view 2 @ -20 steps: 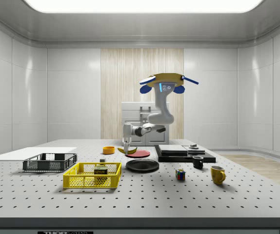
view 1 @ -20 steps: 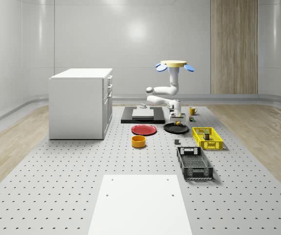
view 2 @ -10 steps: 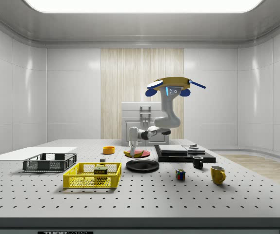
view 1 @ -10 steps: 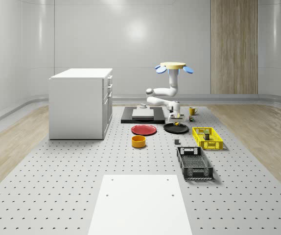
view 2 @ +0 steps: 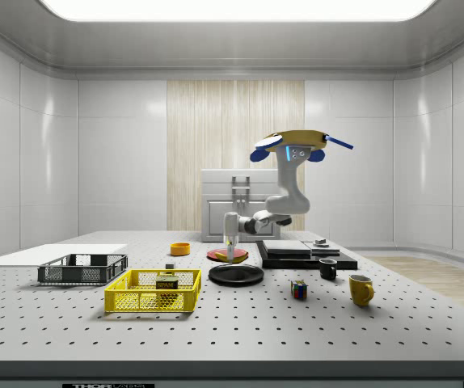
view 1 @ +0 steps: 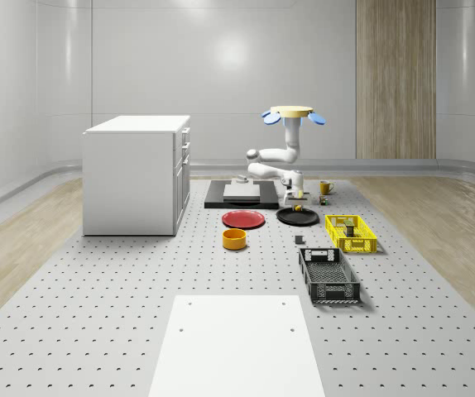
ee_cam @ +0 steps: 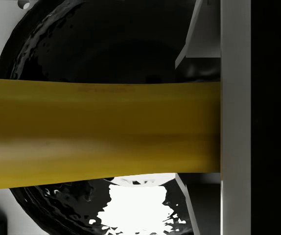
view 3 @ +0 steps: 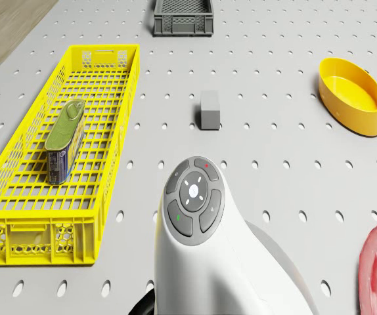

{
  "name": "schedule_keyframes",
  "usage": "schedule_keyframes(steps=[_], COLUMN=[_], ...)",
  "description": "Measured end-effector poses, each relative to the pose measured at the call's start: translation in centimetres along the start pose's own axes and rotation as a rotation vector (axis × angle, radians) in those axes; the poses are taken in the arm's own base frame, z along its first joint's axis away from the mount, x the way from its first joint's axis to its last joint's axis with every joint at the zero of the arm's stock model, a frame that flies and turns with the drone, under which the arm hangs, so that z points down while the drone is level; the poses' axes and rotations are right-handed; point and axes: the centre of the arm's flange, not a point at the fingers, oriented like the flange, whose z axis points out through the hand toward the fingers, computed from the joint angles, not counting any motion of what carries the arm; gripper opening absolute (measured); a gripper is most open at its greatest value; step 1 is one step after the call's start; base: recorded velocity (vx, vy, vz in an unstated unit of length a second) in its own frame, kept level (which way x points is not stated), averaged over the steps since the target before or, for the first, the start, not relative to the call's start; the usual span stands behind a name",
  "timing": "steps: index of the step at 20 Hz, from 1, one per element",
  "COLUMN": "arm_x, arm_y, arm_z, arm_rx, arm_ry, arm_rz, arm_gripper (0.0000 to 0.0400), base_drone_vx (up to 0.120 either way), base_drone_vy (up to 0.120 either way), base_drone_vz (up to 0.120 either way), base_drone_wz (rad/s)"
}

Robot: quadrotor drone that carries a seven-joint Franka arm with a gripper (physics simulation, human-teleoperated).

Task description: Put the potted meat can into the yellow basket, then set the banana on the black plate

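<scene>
Potted meat can (view 3: pixel 64 139) already in yellow basket (view 3: pixel 18 216); jaws clenched on banana (ee_cam: pixel 101 132) over black plate (view 2: pixel 236 275), drone hovering at plate's 12 o'clock; early release risks roll-off.

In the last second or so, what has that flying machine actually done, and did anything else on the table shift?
In the side view, the drone slid toward that view's right and dropped a little, carrying the banana in its gripper to above the black plate. The potted meat can stayed in the yellow basket.
</scene>
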Motion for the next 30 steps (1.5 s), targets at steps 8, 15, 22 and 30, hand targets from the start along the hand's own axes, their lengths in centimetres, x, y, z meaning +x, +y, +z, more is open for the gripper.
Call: schedule_keyframes(steps=[8,15,22,30], arm_x=[0.0,0.0,-0.2,0.0], arm_y=[0.0,0.0,-0.1,0.0], arm_z=[1.9,4.5,4.4,1.5], arm_rx=[0.000,0.000,0.004,0.003], arm_ry=[0.000,0.000,-0.021,-0.010], arm_rz=[0.002,0.003,0.007,-0.018], arm_gripper=[0.0193,0.0193,0.0343,0.0392], base_drone_vx=[0.000,0.000,0.000,0.000], base_drone_vy=[0.000,0.000,0.000,0.000], base_drone_vz=[0.000,0.000,0.000,0.000], base_drone_wz=[0.000,0.000,0.000,0.000])
